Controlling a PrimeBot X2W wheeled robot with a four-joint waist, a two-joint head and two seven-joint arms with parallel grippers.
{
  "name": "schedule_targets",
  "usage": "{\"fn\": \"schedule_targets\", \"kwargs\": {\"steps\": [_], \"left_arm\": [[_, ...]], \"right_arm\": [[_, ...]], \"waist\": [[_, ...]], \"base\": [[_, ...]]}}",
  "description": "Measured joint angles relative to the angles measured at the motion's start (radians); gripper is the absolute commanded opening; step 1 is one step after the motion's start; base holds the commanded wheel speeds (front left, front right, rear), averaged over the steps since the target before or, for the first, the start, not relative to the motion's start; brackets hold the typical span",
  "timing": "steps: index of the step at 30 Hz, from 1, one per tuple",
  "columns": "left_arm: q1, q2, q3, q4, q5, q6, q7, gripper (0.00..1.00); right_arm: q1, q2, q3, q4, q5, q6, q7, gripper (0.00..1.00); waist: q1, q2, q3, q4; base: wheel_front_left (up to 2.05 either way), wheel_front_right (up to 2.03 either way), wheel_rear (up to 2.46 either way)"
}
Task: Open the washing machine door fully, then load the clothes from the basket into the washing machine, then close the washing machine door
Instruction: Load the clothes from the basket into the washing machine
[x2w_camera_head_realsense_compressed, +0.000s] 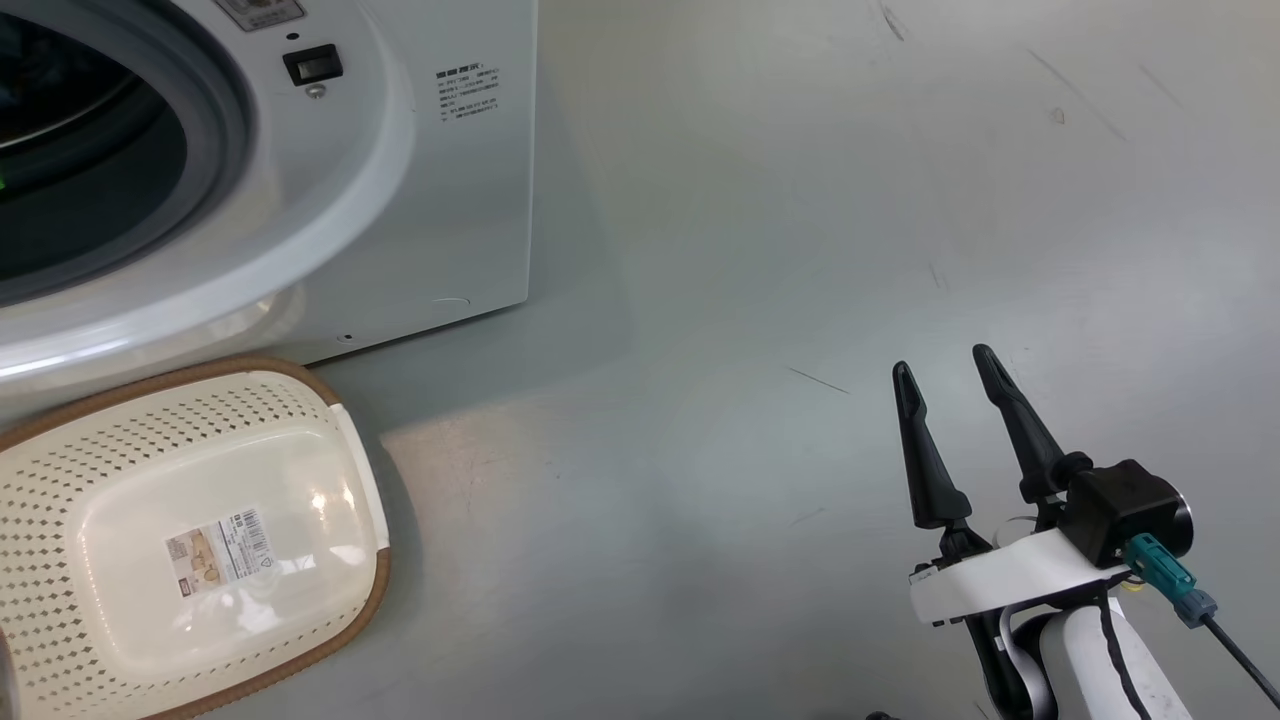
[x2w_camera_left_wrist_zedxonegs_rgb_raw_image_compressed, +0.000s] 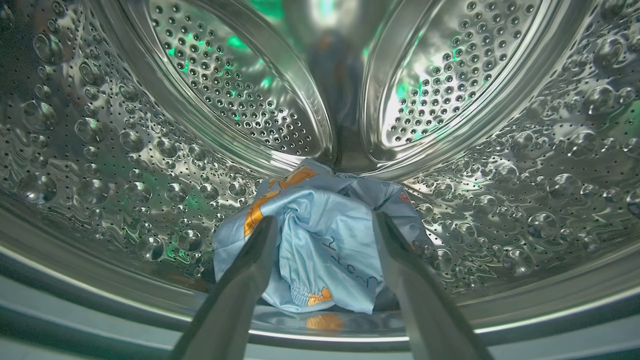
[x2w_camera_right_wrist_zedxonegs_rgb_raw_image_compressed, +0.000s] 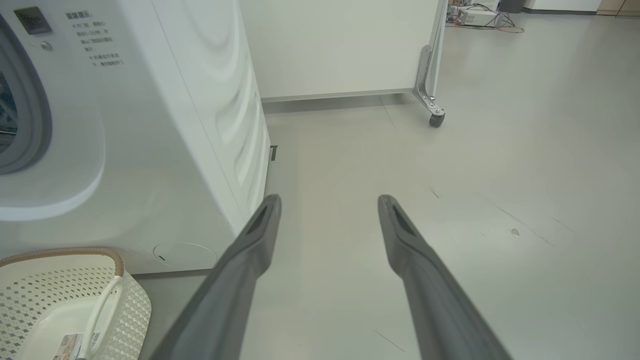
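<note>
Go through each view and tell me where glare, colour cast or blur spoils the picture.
Head view: bright glare patches on the basket bottom beside its label. Left wrist view: green reflections tint the drum; the fingers of the left gripper are blurred, the clothes sharp. Right wrist view: even light, no glare; the right gripper looks soft up close.

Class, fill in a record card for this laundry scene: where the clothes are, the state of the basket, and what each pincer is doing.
Clothes: light blue bundle lying in the steel drum
Basket: on the floor in front of the washing machine, no clothes in the part shown
Left pincer: open, inside the drum, straddling the clothes
Right pincer: open, holding nothing, over the floor beside the washing machine
</note>
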Motion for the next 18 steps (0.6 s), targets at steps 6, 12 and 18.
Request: {"fn": "schedule_targets", "kwargs": {"steps": [6, 12, 18], "left_arm": [[0.002, -0.004, 0.0, 0.012, -0.011, -0.016, -0.014, 1.0], [0.003, -0.009, 0.0, 0.033, -0.024, -0.026, -0.032, 1.0], [0.003, -0.024, 0.0, 0.042, -0.026, -0.035, -0.046, 1.0]], "right_arm": [[0.0, -0.001, 0.009, 0.0, -0.002, 0.0, 0.0, 1.0], [0.0, -0.001, 0.011, 0.001, -0.002, 0.0, 0.0, 1.0], [0.0, -0.001, 0.011, 0.002, -0.002, 0.0, 0.0, 1.0]], "waist": [[0.0, 0.0, -0.018, 0.019], [0.0, 0.0, -0.023, 0.027], [0.0, 0.0, -0.026, 0.031]], "base": [[0.0, 0.0, 0.0], [0.0, 0.0, 0.0], [0.0, 0.0, 0.0]]}}
